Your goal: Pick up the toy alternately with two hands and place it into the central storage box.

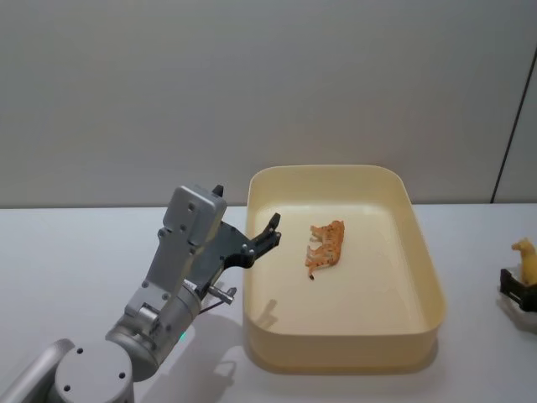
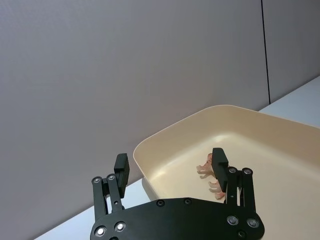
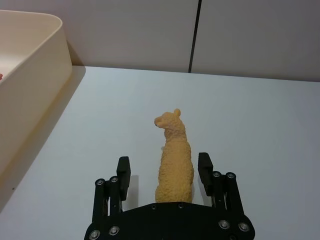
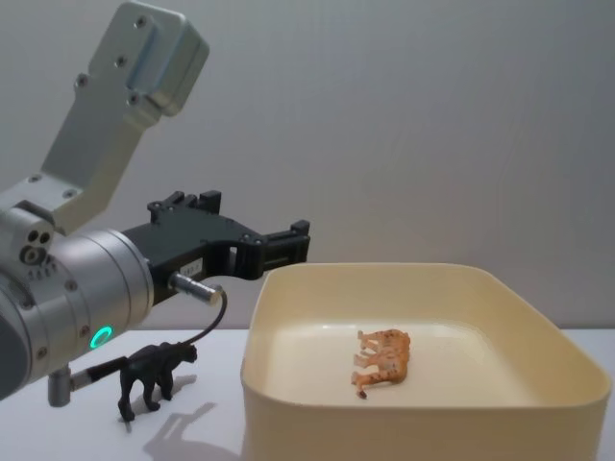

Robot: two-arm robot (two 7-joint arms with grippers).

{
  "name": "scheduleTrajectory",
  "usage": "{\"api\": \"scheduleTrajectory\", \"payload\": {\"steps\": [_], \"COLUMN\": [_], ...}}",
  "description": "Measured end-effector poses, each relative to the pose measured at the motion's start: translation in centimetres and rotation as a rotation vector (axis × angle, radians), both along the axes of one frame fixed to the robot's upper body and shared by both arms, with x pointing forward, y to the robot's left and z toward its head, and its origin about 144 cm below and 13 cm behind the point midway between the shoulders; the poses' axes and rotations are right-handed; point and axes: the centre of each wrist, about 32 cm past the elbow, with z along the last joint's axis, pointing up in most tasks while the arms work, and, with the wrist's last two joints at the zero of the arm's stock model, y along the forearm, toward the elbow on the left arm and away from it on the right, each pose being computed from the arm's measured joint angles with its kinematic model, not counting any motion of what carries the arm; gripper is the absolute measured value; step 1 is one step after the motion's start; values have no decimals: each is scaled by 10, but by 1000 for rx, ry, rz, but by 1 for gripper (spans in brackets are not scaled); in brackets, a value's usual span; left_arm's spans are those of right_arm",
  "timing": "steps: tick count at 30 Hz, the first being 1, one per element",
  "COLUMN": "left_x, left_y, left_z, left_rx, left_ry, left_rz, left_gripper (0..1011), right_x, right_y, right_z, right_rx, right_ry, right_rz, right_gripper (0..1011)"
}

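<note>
The central storage box is a cream-yellow tub, and an orange striped toy animal lies on its side inside. My left gripper hangs open and empty above the box's left rim; in the left wrist view its fingers stand wide apart over the rim. At the far right of the table, my right gripper is low and open around a yellow llama-like toy, with a gap showing on each side between toy and fingers.
A black toy animal stands on the white table left of the box, below my left arm. A grey wall runs behind the table. Bare tabletop lies beyond the yellow toy.
</note>
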Motion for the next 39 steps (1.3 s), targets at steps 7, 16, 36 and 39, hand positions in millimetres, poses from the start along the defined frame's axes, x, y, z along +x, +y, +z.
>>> {"api": "scheduleTrajectory", "payload": {"steps": [7, 16, 36, 39], "left_x": [0, 0, 0, 0], "left_y": [0, 0, 0, 0], "left_z": [0, 0, 0, 0], "left_rx": [0, 0, 0, 0], "left_ry": [0, 0, 0, 0], "left_rz": [0, 0, 0, 0], "left_gripper": [1001, 1001, 1001, 1001], "right_x": [5, 7, 10, 13], "right_y": [4, 5, 18, 22], "right_z": [-4, -6, 20, 26], "right_rx": [-2, -4, 8, 17], "right_ry": [14, 19, -180, -208], "right_rz": [5, 10, 132, 160], "right_gripper": [644, 389, 335, 335]}}
